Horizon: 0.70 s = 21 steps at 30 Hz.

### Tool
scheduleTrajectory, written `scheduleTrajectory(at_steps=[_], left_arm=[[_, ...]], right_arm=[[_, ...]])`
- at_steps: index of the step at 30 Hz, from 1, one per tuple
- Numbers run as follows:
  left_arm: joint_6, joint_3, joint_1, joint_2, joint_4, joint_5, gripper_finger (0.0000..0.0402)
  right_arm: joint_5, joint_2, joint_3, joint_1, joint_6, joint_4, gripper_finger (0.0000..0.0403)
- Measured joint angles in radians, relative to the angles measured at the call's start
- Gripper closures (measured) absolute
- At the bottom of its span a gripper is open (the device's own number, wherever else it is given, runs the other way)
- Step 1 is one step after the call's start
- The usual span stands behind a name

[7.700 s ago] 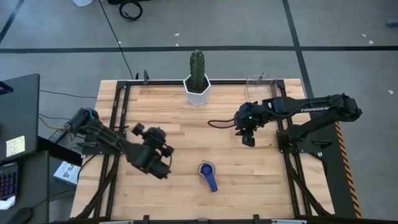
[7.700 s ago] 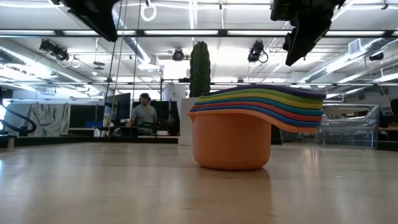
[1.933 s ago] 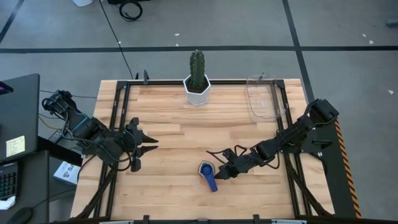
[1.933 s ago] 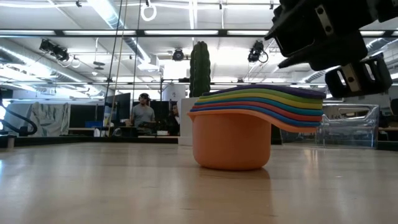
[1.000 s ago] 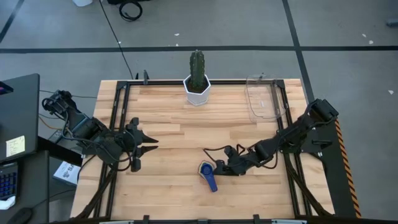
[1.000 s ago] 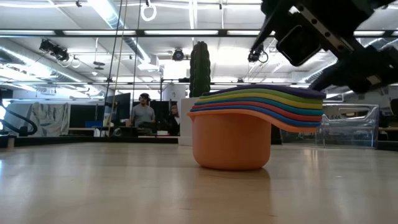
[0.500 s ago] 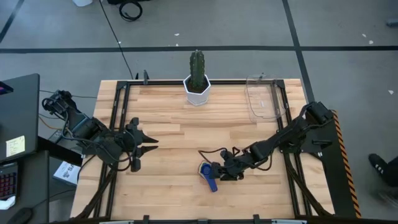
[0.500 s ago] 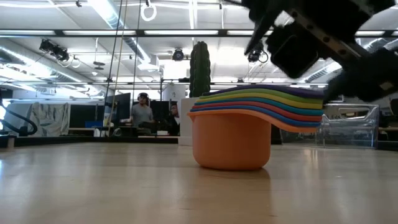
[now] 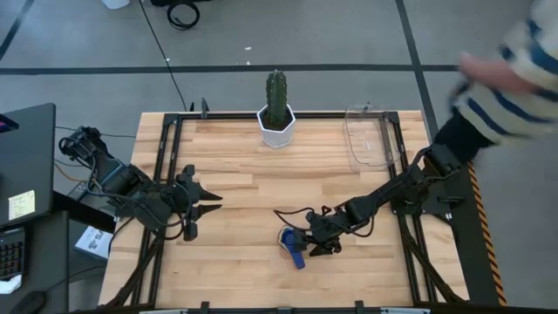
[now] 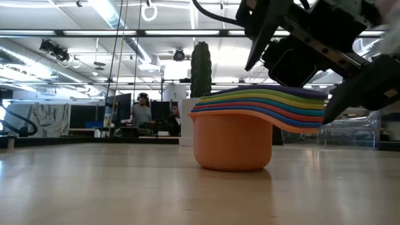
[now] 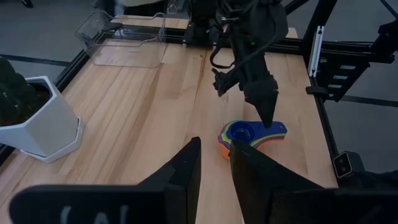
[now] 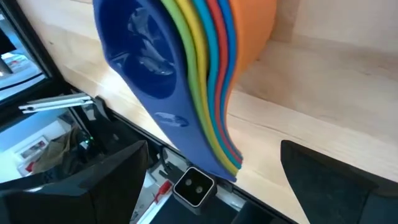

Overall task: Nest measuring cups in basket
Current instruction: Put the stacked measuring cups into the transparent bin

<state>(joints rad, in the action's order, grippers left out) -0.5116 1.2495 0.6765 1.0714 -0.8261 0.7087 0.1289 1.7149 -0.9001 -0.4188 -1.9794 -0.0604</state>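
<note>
the measuring cups (image 9: 292,246) are sitting already nested in one stack on the bench (image 9: 235,157), near its front edge, with their handles fanning toward that edge and slightly to the right. the right gripper (image 9: 312,242) is hanging just beside and over the stack's right side, its jaws standing wide open and holding nothing, the handles lying between them in the right wrist view. the left gripper (image 9: 193,208) is waiting well apart at the bench's left, jaws slightly parted and empty. the basket (image 9: 368,138) is lying empty at the far right corner, so the right arm is looking better placed to carry the stack there.
</note>
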Motion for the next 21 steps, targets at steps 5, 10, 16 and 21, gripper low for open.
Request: scheduleTrajectory(at_steps=[5, 10, 16, 21], left_arm=[[0.0, 0.0, 0.0, 0.0, 0.0, 0.0, 0.031], [0.0, 0.0, 0.0, 0.0, 0.0, 0.0, 0.031], [0.0, 0.0, 0.0, 0.0, 0.0, 0.0, 0.031], [0.0, 0.0, 0.0, 0.0, 0.0, 0.0, 0.031]], right_arm=[[0.028, 0.0, -0.024, 0.017, 0.0, 0.051, 0.0034], [0.004, 0.0, -0.139, 0.027, 0.0, 0.293, 0.0034], [-0.076, 0.002, -0.194, 0.026, 0.008, 0.399, 0.0034], [-0.092, 0.023, -0.193, 0.022, 0.003, 0.404, 0.0034]])
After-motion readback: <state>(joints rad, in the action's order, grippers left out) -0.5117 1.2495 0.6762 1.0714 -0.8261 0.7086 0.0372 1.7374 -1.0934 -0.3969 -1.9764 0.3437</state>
